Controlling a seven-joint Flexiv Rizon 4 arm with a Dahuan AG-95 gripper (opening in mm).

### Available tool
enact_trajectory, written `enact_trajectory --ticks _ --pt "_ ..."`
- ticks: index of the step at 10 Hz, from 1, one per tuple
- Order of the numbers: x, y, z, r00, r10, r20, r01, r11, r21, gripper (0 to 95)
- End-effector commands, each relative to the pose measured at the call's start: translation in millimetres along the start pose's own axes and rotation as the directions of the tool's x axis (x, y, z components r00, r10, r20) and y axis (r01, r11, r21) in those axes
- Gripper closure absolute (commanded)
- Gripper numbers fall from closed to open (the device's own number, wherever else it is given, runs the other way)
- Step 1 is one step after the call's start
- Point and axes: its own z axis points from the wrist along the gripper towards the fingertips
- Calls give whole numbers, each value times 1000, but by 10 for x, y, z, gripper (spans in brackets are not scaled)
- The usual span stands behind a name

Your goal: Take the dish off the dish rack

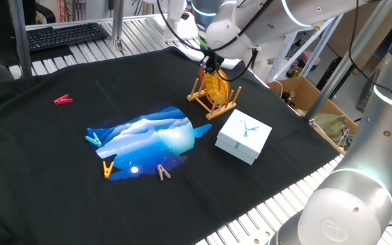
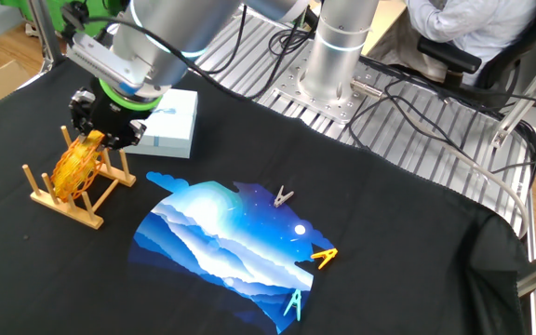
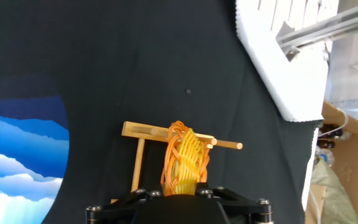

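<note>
Hand view shows the dish (image 3: 185,158) standing on edge between the pegs of the dish rack (image 3: 143,132), with the hand (image 3: 182,198) closed on its top rim. On the counter (image 1: 114,82), a white box (image 1: 243,136) sits just right of the rack. A blue cloth (image 1: 152,139) lies near left, ringed by clothespins (image 1: 107,168), well apart.

Bright, even indoor light, soft shadows, sharp focus, glare on the robot arm (image 1: 359,197).
</note>
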Motion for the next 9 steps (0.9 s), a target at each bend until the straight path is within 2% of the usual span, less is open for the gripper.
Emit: enact_trajectory --ticks 1,3,5,6,9 --pt "-14 6 11 1000 -2 7 2 1000 10 0" --pt "-31 24 26 1000 -3 5 3 1000 11 0" --pt "-32 30 35 1000 2 1 -2 1000 -4 0" --pt "-28 15 71 1000 10 11 -9 999 -46 0" --pt "-21 -13 185 1000 14 12 -13 996 -89 0"
